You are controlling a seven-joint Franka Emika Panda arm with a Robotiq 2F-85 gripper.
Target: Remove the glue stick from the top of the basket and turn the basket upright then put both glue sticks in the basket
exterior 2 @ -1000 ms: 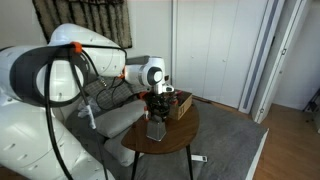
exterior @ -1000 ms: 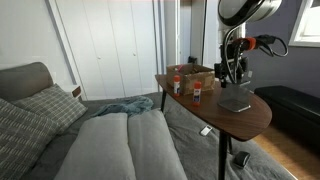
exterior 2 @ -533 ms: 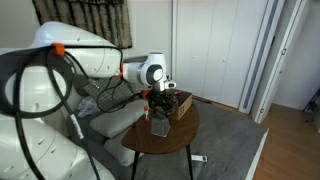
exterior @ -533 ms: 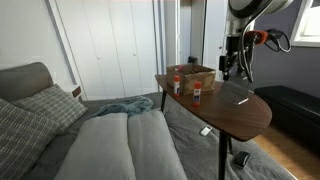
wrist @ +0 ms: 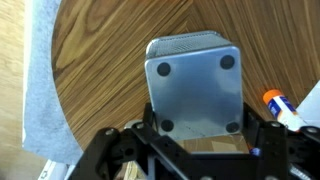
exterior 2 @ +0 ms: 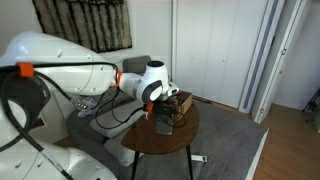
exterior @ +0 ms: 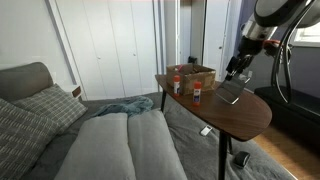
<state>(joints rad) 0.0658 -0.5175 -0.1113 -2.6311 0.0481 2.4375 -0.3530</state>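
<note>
In the wrist view the grey basket fills the space between my jaws, its flat base with small round feet facing the camera. My gripper is shut on the basket at both sides. In an exterior view the gripper holds the basket tilted just above the round wooden table. Two red-orange glue sticks stand upright on the table's left part. One glue stick shows at the right edge of the wrist view.
A brown cardboard box sits at the back of the table, also seen behind the arm as the box. A grey sofa with cushions stands beside the table. Grey carpet lies below the table edge.
The arm has barely moved, but its wrist has turned. The basket, flat on the table a second ago, now hangs tilted in the gripper. The glue sticks have not moved.
</note>
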